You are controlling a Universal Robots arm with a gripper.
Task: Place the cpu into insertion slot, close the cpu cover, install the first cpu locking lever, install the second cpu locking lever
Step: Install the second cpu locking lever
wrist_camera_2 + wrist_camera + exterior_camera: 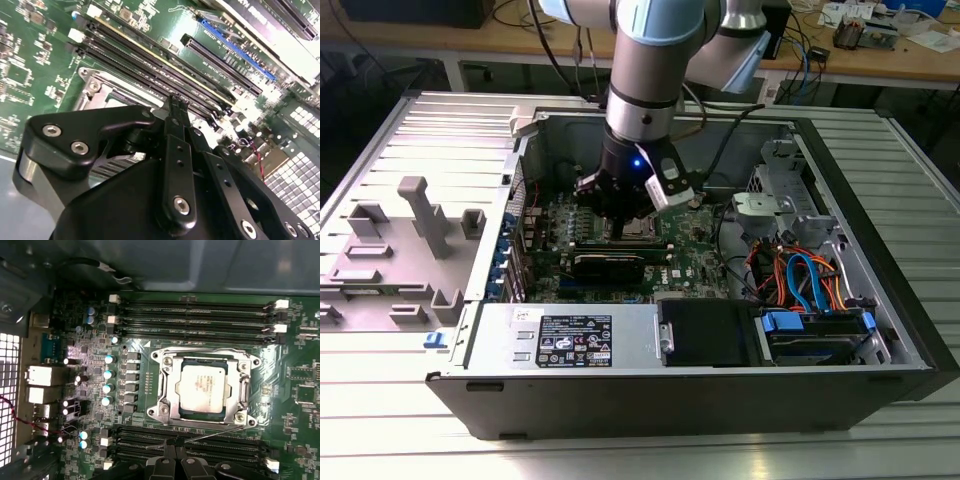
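The cpu (201, 388) lies flat in the insertion slot (165, 411), its silver top facing up. The cpu cover (244, 390) is folded down around it as a silver frame. A thin wire locking lever (220, 432) runs slanted along one edge of the socket, and its free end reaches my fingertips. My gripper (172, 449) is shut and stands at that edge, between the socket and the memory slots. In the second wrist view the gripper (175, 100) has its tips pressed together, just above the socket's rim (95, 82). In the exterior view the gripper (620, 228) is low over the green board beside the socket (642, 229).
Long black memory slots (200, 315) flank the socket on two sides. A black card (610, 265) lies just in front of the socket. Orange and blue cables (805, 280) and a drive cage fill the exterior view's right. The case walls (620, 345) ring the board.
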